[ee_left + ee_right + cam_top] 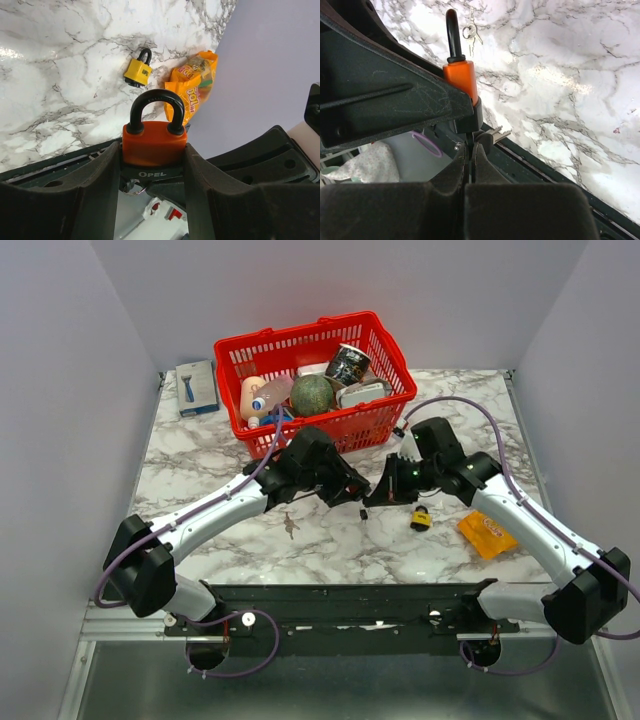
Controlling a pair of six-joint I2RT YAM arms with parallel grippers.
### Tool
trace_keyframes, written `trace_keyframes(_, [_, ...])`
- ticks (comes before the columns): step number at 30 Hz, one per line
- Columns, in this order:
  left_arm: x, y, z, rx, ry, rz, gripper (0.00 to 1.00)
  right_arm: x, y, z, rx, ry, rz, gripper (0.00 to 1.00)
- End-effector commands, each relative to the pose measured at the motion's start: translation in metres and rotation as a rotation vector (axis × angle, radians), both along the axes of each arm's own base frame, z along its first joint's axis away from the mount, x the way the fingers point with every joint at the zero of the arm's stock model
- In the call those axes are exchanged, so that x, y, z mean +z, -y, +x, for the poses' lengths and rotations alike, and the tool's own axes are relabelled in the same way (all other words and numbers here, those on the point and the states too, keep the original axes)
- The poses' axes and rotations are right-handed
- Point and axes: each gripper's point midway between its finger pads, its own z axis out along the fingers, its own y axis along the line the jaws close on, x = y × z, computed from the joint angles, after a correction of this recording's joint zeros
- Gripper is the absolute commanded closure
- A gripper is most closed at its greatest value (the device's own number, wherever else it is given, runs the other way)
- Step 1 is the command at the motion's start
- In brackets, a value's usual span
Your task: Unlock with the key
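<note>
My left gripper is shut on an orange padlock with a black shackle, both shackle legs seated in the body. In the right wrist view the padlock is seen side-on. My right gripper is shut on a black-headed key at the padlock's underside; a second key hangs from the same ring. In the top view both grippers, left and right, meet above the table's middle, and the padlock is hidden between them.
A yellow padlock lies on the marble just right of the grippers, with an orange snack packet beyond it. A loose key bunch lies front left. A red basket of items and a blue box stand at the back.
</note>
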Motion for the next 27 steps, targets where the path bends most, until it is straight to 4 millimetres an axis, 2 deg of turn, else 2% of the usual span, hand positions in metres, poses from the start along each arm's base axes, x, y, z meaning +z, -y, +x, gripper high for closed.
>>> trace_keyframes(1, [0.028,0.015,-0.034,-0.142,-0.022,-0.091,1.0,0.012,0.006,0.047,-0.127,0.154,0.02,0.99])
trace_keyframes(14, [0.037,0.03,-0.031,-0.191,0.009,-0.127,1.0,0.022,0.012,0.07,-0.203,0.298,0.025,0.99])
trace_keyframes(18, [0.041,0.036,-0.031,-0.218,0.028,-0.146,1.0,0.032,0.005,0.077,-0.195,0.324,0.068,0.99])
trace_keyframes(20, [0.042,0.036,-0.032,-0.227,0.037,-0.171,1.0,0.033,0.0,0.074,-0.182,0.3,0.094,0.99])
trace_keyframes(23, [0.054,0.037,-0.03,-0.232,0.097,-0.238,1.0,0.03,0.0,0.067,-0.182,0.263,0.122,0.99])
trace_keyframes(27, [0.071,0.037,-0.027,-0.25,0.193,-0.286,1.0,0.043,0.008,0.061,-0.213,0.259,0.18,0.99])
